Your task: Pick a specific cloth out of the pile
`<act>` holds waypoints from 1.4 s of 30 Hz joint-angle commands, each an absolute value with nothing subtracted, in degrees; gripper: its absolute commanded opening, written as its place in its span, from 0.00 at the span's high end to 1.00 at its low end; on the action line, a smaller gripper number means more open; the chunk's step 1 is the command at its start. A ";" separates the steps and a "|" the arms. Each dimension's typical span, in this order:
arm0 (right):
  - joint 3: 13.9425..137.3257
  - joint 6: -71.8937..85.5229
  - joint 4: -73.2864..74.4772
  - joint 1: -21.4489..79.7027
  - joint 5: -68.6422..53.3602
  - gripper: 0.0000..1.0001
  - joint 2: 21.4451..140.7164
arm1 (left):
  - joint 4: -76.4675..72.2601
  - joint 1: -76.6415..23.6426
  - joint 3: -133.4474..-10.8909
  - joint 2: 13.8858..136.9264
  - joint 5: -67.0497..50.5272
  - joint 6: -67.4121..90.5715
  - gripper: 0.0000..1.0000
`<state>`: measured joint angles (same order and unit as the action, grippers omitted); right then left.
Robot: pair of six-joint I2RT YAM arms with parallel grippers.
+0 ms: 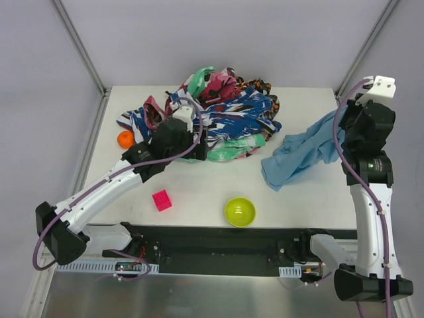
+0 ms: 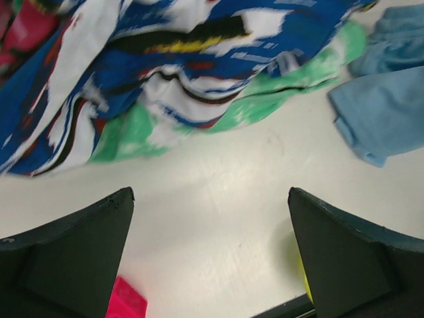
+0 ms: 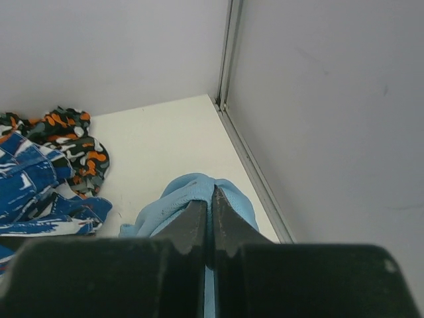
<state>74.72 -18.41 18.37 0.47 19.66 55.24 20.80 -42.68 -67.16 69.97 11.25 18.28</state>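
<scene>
The right gripper (image 3: 212, 193) has its two fingers pressed flat together, with only a hairline between them. A fold of the cloth (image 1: 298, 156) is pinched at their tips, and the light blue fabric bunches up around both fingers in the right wrist view. From that grip the cloth hangs and spreads across the table (image 1: 199, 185) to the right of the pile (image 1: 218, 109). Its lower left corner is just beside the pile's green-and-white fringe; whether the two touch cannot be told. The left gripper (image 2: 209, 199) stands with its jaws spread wide and nothing between them. It is over bare table at the near edge of the pile, where blue-and-white and green fabric spill outward. To the right of the pile, past the cloth, the table ends at a metal corner post and a grey wall, so there is little room on that side. The near side of the pile has the most open surface. A pink block (image 1: 161, 199) lies to the near left of the pile and a green bowl (image 1: 240, 211) to its near right, well apart from each other. An orange ball (image 1: 125, 139) sits just beside the pile's left edge.
</scene>
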 commanded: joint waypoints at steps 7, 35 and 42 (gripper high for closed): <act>63.47 -9.33 12.92 -4.39 17.06 0.99 53.53 | 29.17 -42.63 -56.34 59.33 25.13 33.31 0.01; 37.96 7.21 10.17 -4.57 -1.41 0.04 57.95 | 34.45 -42.54 -49.92 55.81 26.28 38.85 0.01; 43.07 7.82 23.20 -4.57 9.65 0.04 40.99 | 34.98 -42.45 -49.22 53.27 27.68 38.67 0.01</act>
